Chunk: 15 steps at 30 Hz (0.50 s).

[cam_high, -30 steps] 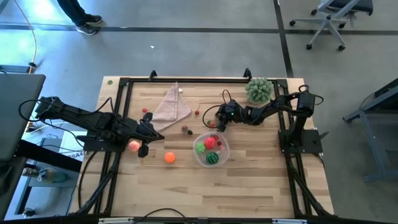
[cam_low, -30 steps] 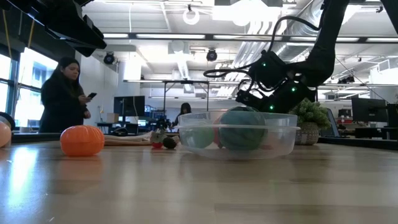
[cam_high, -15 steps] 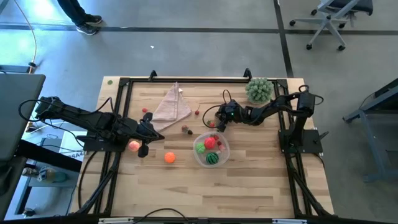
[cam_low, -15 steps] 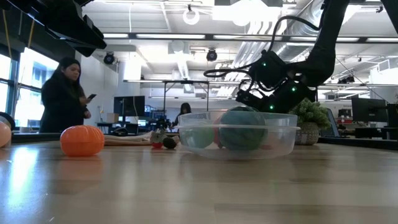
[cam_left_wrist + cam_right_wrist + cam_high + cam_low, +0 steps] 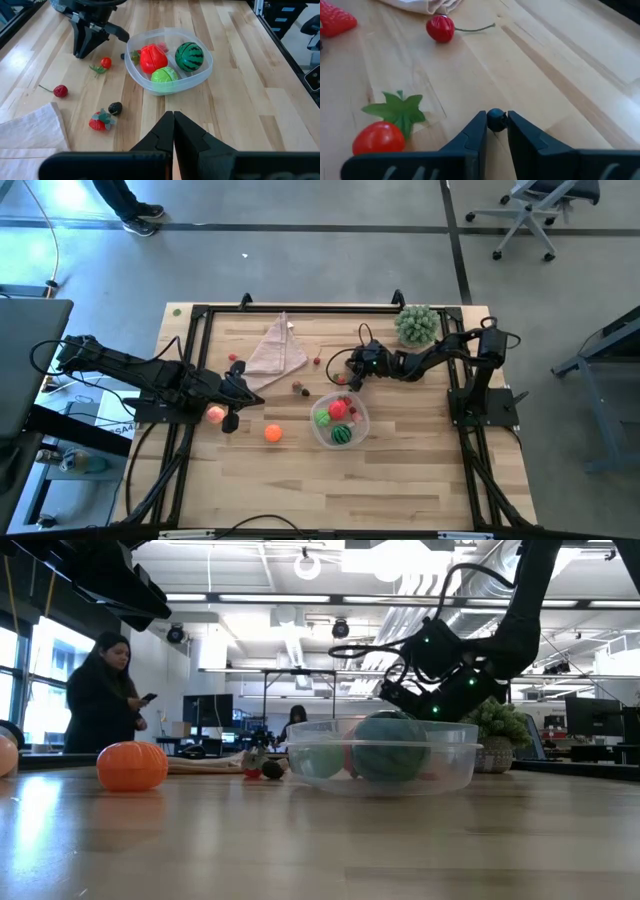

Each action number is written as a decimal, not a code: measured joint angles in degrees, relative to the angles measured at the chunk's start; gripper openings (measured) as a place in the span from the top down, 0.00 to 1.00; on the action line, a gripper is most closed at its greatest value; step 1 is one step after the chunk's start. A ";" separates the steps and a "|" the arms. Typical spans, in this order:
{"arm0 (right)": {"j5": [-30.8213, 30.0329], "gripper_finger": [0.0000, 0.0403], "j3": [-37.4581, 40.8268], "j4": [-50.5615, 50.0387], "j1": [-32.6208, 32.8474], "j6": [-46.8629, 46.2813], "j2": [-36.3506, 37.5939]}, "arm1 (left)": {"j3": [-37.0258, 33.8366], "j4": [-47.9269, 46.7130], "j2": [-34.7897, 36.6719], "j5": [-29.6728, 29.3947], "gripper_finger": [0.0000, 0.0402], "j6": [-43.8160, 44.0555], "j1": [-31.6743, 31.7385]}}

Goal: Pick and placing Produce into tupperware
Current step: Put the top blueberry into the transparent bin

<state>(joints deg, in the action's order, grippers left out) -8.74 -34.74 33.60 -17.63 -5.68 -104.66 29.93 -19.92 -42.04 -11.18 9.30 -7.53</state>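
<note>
Right gripper (image 5: 496, 125) pinching a tiny dark berry (image 5: 495, 120) low over the counter (image 5: 560, 85)

The two dark fingers (image 5: 475, 132) close on the berry from either side. Near them lies a small red tomato (image 5: 378, 138) with a green leafy top; farther off, a red cherry (image 5: 440, 28) with its stem, a strawberry (image 5: 336, 19) and a pale cloth (image 5: 427, 5) edge.

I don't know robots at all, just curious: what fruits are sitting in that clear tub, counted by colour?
In the tub:
Red fruit: at least 3
Light green fruit: 1
Striped dark-green melon: 1
Total: at least 5
</note>
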 joint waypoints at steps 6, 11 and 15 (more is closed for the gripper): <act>0.83 0.87 -0.02 2.52 0.04 0.14 0.07 | -0.02 0.00 0.00 0.00 1.00 0.00 0.00; 3.32 0.87 -0.02 4.43 0.26 0.17 1.61 | 0.00 0.02 0.00 0.00 1.00 0.00 0.00; 3.32 0.87 -0.02 3.71 2.08 1.72 6.45 | -0.02 0.00 0.01 -0.01 1.00 0.00 0.00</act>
<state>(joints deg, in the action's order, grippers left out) -5.42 -34.76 37.30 -15.55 -3.96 -98.22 29.91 -19.92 -42.03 -11.19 9.30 -7.53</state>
